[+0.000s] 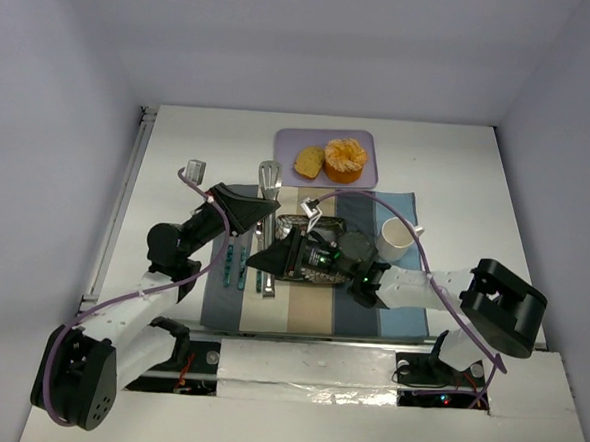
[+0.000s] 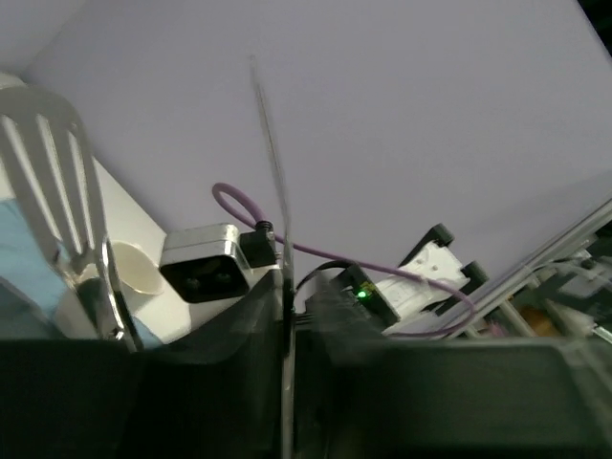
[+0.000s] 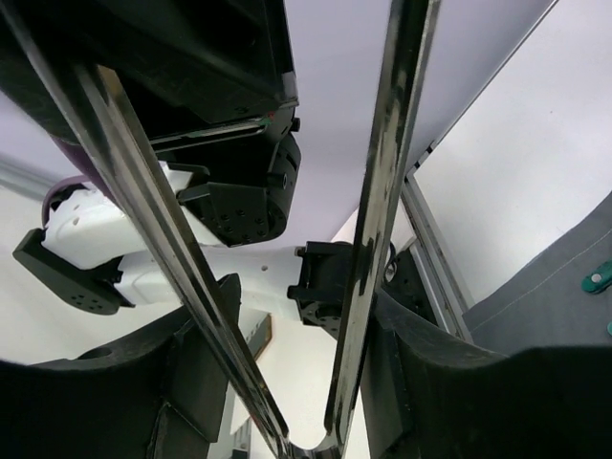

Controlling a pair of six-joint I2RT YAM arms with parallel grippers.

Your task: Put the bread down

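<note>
Holding: right fingers (image 3: pixel 430 402) straddle the tongs' (image 3: pixel 378 191) two arms; grip unsure.
Left fingers (image 2: pixel 430 402): beside a metal strip (image 2: pixel 277 239); slightly open.
Bread (image 1: pixel 309 163): on tray (image 1: pixel 292 141), touching muffin (image 1: pixel 345 159), well apart from both.
Advice: seat tongs squarely before reaching.

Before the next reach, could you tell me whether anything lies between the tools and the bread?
Nothing visible does: the bread lies beside the muffin on the purple plate, beyond both tools at mid-mat.

Muffin just beside bread (image 1: pixel 309 162)
</note>
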